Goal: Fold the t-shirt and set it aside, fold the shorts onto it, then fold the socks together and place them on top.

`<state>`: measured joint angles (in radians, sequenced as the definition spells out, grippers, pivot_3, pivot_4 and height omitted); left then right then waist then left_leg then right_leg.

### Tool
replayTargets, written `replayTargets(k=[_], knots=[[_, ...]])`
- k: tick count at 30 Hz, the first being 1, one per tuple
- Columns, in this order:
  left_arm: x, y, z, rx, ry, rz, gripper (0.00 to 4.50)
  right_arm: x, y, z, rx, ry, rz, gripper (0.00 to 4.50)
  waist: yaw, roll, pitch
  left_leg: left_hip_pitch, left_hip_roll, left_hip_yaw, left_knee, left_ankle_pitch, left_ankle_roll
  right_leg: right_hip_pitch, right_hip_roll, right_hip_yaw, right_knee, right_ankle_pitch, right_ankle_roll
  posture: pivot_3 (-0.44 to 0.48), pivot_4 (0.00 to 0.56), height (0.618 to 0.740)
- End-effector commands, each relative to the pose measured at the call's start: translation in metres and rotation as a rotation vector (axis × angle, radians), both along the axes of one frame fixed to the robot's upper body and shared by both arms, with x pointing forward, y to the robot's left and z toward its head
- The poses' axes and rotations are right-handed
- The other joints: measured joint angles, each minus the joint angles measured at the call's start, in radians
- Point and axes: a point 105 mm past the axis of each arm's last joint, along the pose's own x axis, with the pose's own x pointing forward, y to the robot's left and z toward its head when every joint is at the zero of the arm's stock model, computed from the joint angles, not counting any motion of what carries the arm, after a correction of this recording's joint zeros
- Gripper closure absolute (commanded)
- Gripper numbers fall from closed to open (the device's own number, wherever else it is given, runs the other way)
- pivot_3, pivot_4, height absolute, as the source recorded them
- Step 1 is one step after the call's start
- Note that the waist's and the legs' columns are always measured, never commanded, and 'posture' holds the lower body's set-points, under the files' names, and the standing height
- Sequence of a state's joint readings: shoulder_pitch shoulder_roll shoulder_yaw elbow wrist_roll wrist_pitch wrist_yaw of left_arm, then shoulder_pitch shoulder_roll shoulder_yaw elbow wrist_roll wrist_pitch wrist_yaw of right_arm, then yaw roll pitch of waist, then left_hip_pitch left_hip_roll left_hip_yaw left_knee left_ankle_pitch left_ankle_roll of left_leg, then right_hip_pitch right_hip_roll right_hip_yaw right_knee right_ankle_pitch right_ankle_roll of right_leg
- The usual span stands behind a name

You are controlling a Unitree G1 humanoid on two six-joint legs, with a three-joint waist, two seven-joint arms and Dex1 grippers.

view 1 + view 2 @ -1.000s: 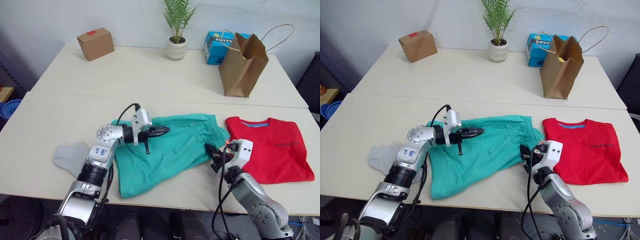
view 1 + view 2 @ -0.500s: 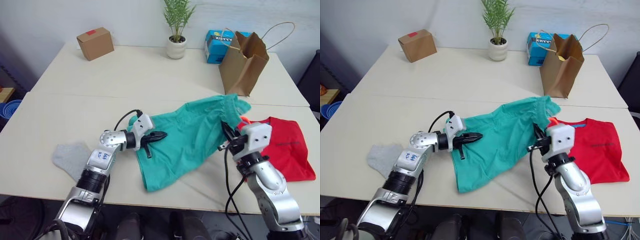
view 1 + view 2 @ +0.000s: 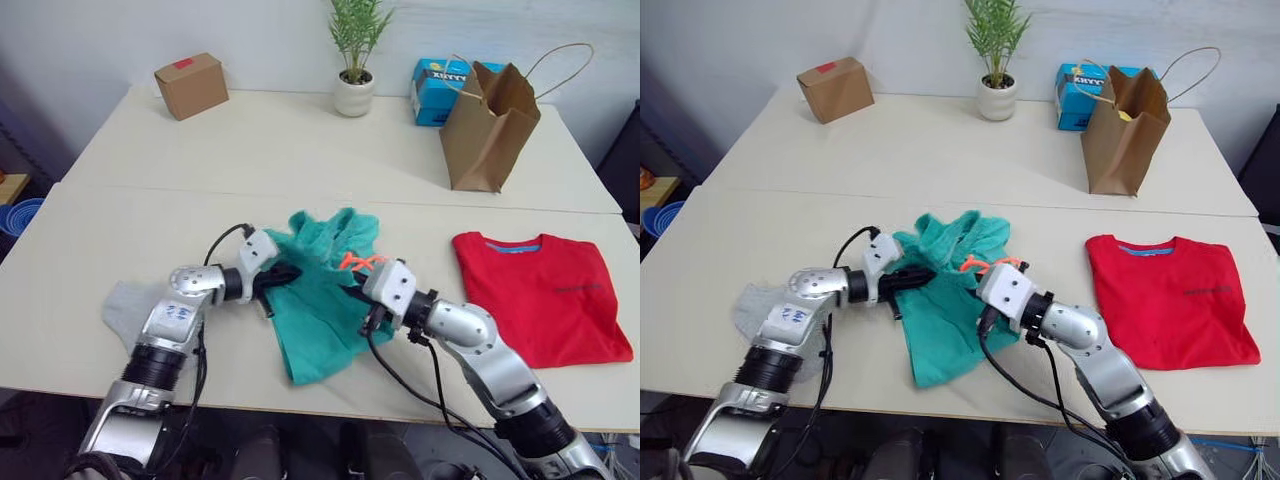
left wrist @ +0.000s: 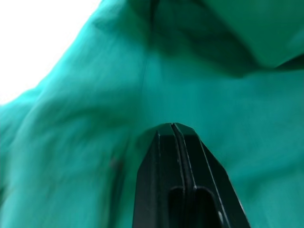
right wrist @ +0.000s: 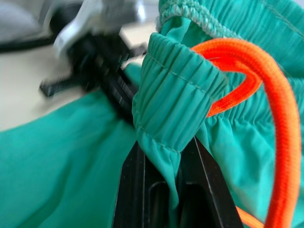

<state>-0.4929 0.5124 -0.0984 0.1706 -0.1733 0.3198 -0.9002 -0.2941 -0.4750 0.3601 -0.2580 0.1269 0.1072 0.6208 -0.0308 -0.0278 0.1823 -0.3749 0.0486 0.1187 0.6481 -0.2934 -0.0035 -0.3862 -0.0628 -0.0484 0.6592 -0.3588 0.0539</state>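
From the head camera, the shorts (image 3: pixel 322 300) lie bunched mid-table with both grippers at them, the t-shirt (image 3: pixel 540 295) flat to the right, a sock (image 3: pixel 125 303) at the left, and box (image 3: pixel 190 86), plant (image 3: pixel 354 55) and bag (image 3: pixel 488 128) on the far table (image 3: pixel 270 140). Left wrist: left gripper (image 4: pixel 174 127) fully closed, tips pressed on the shorts. Right wrist: right gripper (image 5: pixel 164 156) pinches the gathered waistband beside the drawstring (image 5: pixel 266 95).

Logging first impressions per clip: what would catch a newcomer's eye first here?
The teal-green shorts, bunched mid-table, are gripped from both sides: the right claw pinches the gathered waistband by the orange drawstring, and the shut left claw presses into the fabric. To the robot's right the red t-shirt lies folded flat, and a grey sock lies by the left arm.
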Motion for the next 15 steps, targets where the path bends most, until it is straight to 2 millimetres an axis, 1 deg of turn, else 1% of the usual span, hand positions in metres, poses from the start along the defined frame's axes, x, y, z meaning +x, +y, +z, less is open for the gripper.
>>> replayTargets(k=[1,2,3,6,7,9,10,11,12,13,15], knots=[[-0.005,0.007,0.033,-0.051,-0.077,-0.053,4.50,-0.003,0.009,-0.009,-0.059,0.008,0.058,4.47,0.001,0.000,0.000,0.000,0.000,0.000,0.000,0.000,0.000,0.000,0.000,0.000,0.000,0.000,0.000,0.000,0.150,0.740],[-0.005,0.008,0.039,-0.063,-0.081,-0.061,4.50,0.000,0.008,-0.013,-0.072,0.020,0.049,4.47,0.002,0.000,0.000,0.000,0.000,0.000,0.000,0.000,0.000,0.000,0.000,0.000,0.000,0.000,0.000,0.000,0.150,0.740],[-0.007,0.009,0.048,-0.073,-0.082,-0.080,4.50,0.000,0.009,-0.012,-0.050,0.054,0.058,4.47,0.002,0.000,0.000,0.000,0.000,0.000,0.000,0.000,0.000,0.000,0.000,0.000,0.001,0.000,0.000,0.000,0.150,0.740],[-0.011,0.013,0.062,-0.063,-0.067,-0.119,4.50,-0.004,0.010,-0.009,-0.004,0.115,0.098,4.47,0.003,0.000,0.000,0.000,0.000,0.000,0.000,0.000,0.000,0.000,-0.001,0.000,0.001,0.000,0.000,0.000,0.150,0.740],[-0.012,0.017,0.066,-0.041,-0.055,-0.127,4.50,-0.008,0.012,-0.008,-0.003,0.131,0.131,4.26,0.003,0.000,0.000,0.000,0.000,0.000,0.001,0.000,0.000,0.000,-0.001,0.000,0.001,0.000,0.000,0.000,0.150,0.740],[-0.007,0.030,0.080,-0.005,-0.076,-0.094,4.50,-0.012,0.012,-0.003,0.019,0.151,0.181,3.81,0.002,0.000,0.000,0.000,-0.001,0.000,0.000,0.000,0.001,0.000,-0.001,0.000,0.000,0.000,0.000,0.000,0.150,0.740],[-0.001,0.036,0.091,0.008,-0.128,-0.067,4.50,-0.015,0.013,0.001,0.034,0.168,0.213,3.46,0.000,0.000,0.001,0.000,0.000,0.000,0.000,0.000,0.001,0.000,-0.001,0.000,0.000,0.000,0.000,0.000,0.150,0.740],[0.003,0.040,0.099,0.014,-0.165,-0.050,4.50,-0.016,0.013,0.003,0.044,0.179,0.234,3.10,0.001,0.000,0.001,-0.001,0.000,0.000,0.000,0.000,0.001,-0.001,-0.001,0.000,0.001,0.000,0.000,0.000,0.150,0.740],[0.009,0.046,0.111,0.023,-0.198,-0.025,4.50,-0.020,0.012,0.008,0.065,0.242,0.276,2.73,0.001,0.000,0.001,-0.001,0.000,0.000,0.000,0.000,0.001,-0.001,0.000,0.000,0.001,0.000,0.000,0.000,0.150,0.740],[0.015,0.051,0.121,0.029,-0.223,0.006,4.50,-0.033,0.010,0.010,0.072,0.358,0.363,2.41,0.002,0.000,0.001,-0.001,0.000,0.000,0.000,0.000,0.001,-0.002,0.000,0.000,0.001,0.000,0.000,0.000,0.150,0.740],[0.023,0.057,0.135,0.004,-0.244,0.045,4.50,-0.047,0.001,0.011,0.027,0.467,0.441,1.75,0.004,0.000,0.001,-0.002,-0.001,0.000,0.001,0.000,0.001,-0.003,-0.001,0.000,0.002,0.000,0.000,0.000,0.150,0.740]])
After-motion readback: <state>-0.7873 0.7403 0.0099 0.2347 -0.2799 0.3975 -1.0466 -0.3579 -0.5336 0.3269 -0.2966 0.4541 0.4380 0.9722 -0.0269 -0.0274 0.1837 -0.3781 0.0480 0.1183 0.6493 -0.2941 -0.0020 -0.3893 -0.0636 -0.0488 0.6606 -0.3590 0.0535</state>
